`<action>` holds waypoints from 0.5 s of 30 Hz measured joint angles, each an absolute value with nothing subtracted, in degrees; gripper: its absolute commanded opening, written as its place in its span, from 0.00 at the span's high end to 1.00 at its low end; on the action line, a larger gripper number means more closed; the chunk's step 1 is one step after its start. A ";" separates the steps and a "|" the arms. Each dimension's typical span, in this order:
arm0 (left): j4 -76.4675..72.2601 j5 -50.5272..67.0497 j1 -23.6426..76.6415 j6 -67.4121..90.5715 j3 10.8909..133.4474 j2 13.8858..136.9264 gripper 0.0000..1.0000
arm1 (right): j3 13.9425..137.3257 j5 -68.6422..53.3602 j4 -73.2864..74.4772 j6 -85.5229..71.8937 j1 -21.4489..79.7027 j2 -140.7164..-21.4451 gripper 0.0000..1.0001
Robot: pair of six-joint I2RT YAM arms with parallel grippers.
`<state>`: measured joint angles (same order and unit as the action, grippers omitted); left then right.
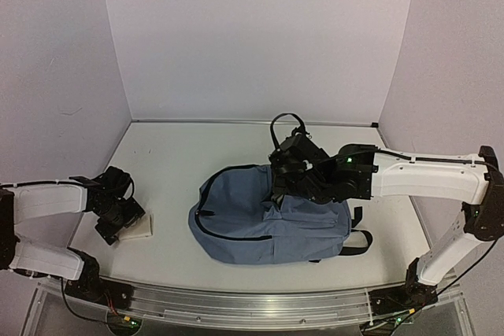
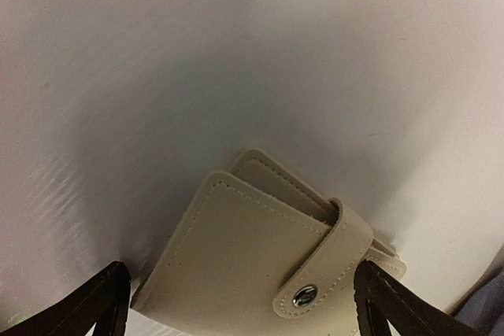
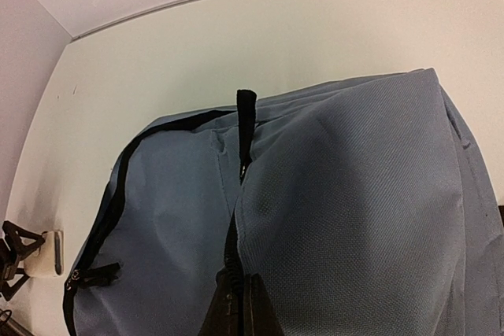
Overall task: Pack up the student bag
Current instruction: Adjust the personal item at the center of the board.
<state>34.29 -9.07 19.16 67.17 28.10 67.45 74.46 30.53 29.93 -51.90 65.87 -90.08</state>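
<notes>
— Pose of the right arm?
— Reached in from the right of the student bag [image 1: 268,222], with the white forearm stretched level over its right end and the wrist bent down onto the blue fabric.
— And the right gripper [image 3: 236,308]?
— Pinched fully shut on a fold of the bag's fabric, near its middle beside the black zipper [image 3: 110,202], with the cloth there drawn up into a ridge.
— Pose of the left arm?
— Folded low, well to the left of the bag, wrist tipped down toward the table [image 1: 181,155].
— And the left gripper [image 2: 244,308]?
— Spread wide and held nothing, one finger on either side of a cream snap wallet [image 2: 236,261]; could not tell whether it touched the wallet.
— Position of the bag?
— Lay flat on the table, right under the right gripper and well apart from the left gripper.
</notes>
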 measured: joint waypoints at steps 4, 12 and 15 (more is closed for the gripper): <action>28.24 -4.84 19.19 63.14 29.29 69.65 0.03 | 74.46 30.55 29.91 -51.90 65.87 -90.08 1.00; 21.11 2.25 20.12 55.91 34.57 72.26 0.01 | 74.46 30.45 29.89 -51.85 65.87 -90.08 1.00; 21.89 1.80 20.10 53.14 36.18 70.83 0.02 | 74.46 30.39 29.87 -51.70 65.87 -90.08 1.00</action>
